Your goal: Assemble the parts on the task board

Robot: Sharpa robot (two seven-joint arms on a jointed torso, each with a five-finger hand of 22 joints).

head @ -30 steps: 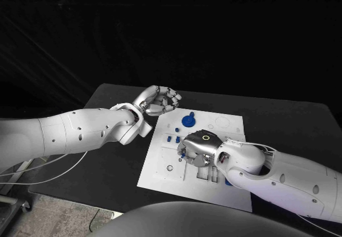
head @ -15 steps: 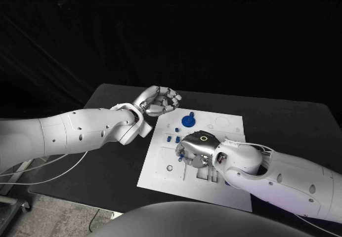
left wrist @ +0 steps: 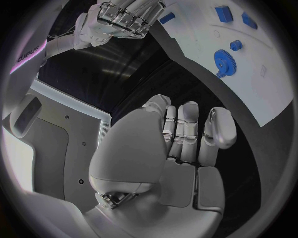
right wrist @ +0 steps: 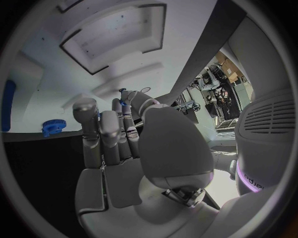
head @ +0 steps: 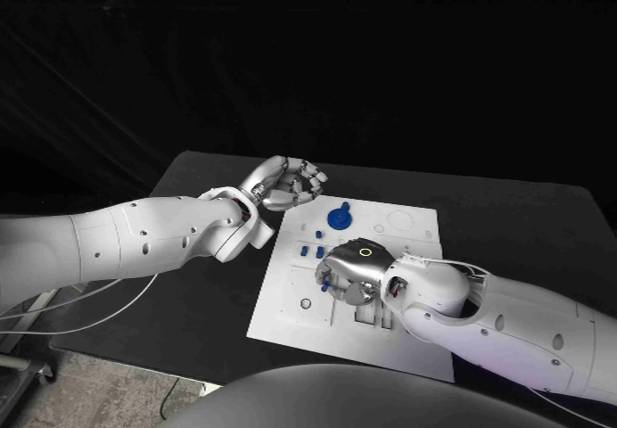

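Note:
The white task board (head: pixel 290 308) lies in the middle of the black table. A blue gear (head: pixel 340 217) stands near its far edge, with small blue parts (head: pixel 313 252) just in front of it. My right hand (head: pixel 352 273) hovers low over the board's centre, fingers curled down, and pinches a small blue part (right wrist: pixel 124 104) at its fingertips. The right wrist view shows the gear (right wrist: pixel 53 127) and the board's recessed slots (right wrist: pixel 114 42). My left hand (head: pixel 291 183) hangs by the board's far left corner with fingers curled in and nothing inside (left wrist: pixel 186 134).
Long slots (head: pixel 373 314) lie on the board beside my right hand. A small ring hole (head: pixel 306 304) marks the board's near left. Black table (head: pixel 206 294) surrounds the board. The left wrist view shows more blue blocks (left wrist: pixel 223 13) on the board.
My right hand has shifted slightly toward the board's near left. The left hand has stayed put.

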